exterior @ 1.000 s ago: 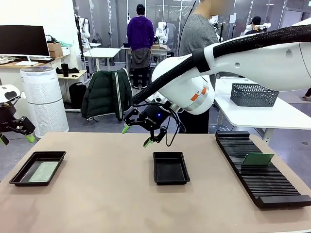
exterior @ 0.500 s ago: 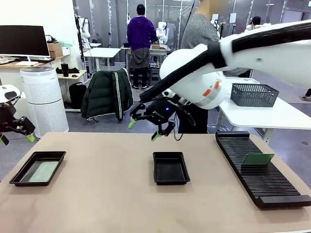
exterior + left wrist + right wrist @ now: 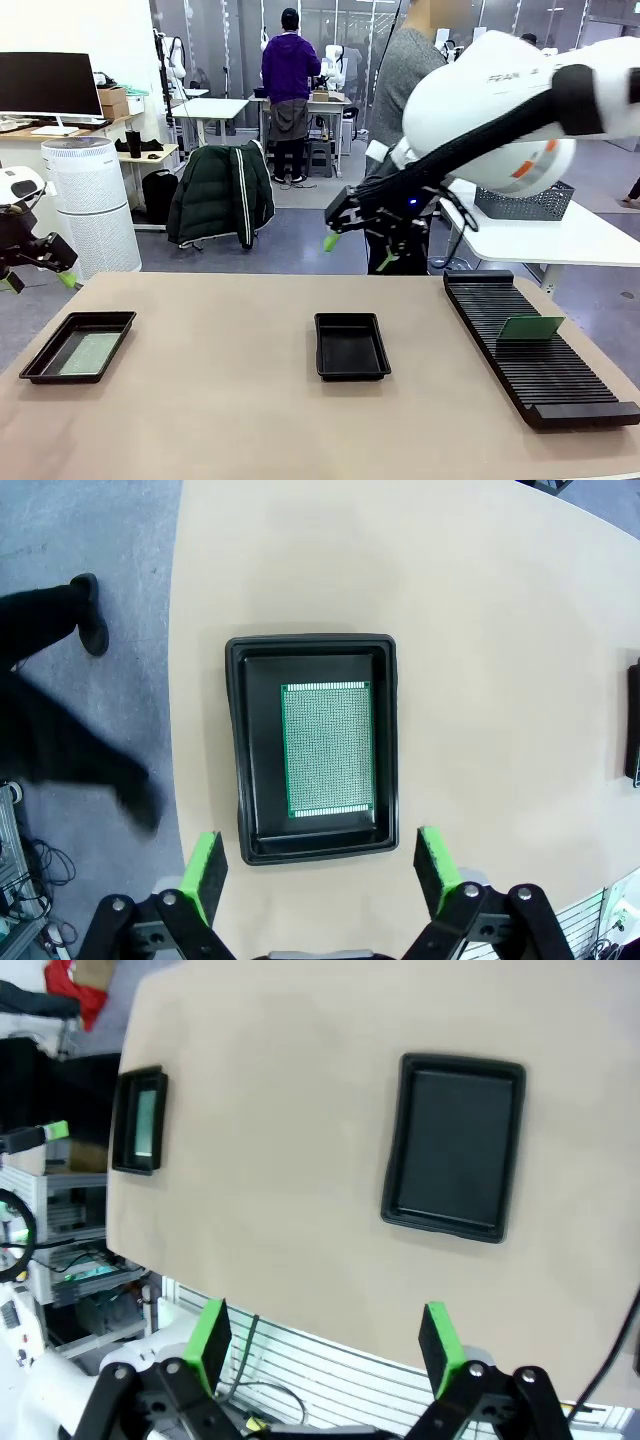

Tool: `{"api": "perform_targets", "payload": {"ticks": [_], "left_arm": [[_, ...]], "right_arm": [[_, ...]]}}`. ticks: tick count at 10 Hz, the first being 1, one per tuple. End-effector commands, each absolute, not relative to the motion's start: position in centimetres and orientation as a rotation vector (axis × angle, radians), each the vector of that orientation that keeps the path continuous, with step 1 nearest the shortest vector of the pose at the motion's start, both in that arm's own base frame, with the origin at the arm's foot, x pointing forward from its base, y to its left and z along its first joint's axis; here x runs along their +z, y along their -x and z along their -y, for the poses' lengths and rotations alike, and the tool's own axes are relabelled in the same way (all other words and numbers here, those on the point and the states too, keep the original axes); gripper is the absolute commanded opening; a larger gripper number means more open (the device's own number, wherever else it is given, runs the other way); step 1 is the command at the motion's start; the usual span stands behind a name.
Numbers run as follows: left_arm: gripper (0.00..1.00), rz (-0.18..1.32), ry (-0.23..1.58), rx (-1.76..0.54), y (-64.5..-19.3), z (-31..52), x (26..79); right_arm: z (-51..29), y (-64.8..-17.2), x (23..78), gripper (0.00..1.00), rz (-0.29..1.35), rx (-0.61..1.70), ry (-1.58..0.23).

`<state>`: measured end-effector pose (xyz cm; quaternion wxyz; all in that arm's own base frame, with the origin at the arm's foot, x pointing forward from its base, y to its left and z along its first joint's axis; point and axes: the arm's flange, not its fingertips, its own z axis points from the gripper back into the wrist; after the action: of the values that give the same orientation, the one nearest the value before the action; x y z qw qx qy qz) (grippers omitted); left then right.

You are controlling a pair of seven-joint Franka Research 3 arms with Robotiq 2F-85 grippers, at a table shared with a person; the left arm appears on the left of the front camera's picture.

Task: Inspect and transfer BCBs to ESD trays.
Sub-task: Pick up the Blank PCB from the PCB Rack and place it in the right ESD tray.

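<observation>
While one board (image 3: 326, 750) lies flat in the left tray (image 3: 238, 740) and the middle tray (image 3: 452, 1147) sits empty, my left gripper (image 3: 320, 865) and right gripper (image 3: 323, 1345) hover, fingers spread, holding nothing. Next, I judge, comes fetching the second board (image 3: 531, 327) standing in the rack (image 3: 545, 385).

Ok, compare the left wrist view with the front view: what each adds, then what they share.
Left wrist view: the BCB from straight above, dotted grid face plain, lying flat, up against the right-hand wall of the left ESD tray. Front view: the ribbed rack with a second BCB standing in it, and the right gripper raised beyond the empty middle ESD tray. Shared: that left tray holding its BCB, and the left gripper.
</observation>
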<state>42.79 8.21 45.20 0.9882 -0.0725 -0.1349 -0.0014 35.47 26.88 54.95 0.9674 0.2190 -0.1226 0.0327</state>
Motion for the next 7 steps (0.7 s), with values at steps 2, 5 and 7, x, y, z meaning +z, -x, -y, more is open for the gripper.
{"api": "perform_targets", "payload": {"ticks": [2,5,7], "left_arm": [[1.00,0.261,0.139,0.002,-43.0,-8.9,44.7],[1.00,0.261,0.139,0.002,-43.0,-8.9,44.7],[1.00,0.261,0.139,0.002,-43.0,-8.9,44.7]], "right_arm": [[-22.5,-34.1,56.1,1.00,0.306,0.139,-0.364],[-17.5,-33.5,57.4,1.00,0.306,0.276,-0.276],[-14.3,-33.3,58.1,1.00,0.303,0.357,-0.220]]}}
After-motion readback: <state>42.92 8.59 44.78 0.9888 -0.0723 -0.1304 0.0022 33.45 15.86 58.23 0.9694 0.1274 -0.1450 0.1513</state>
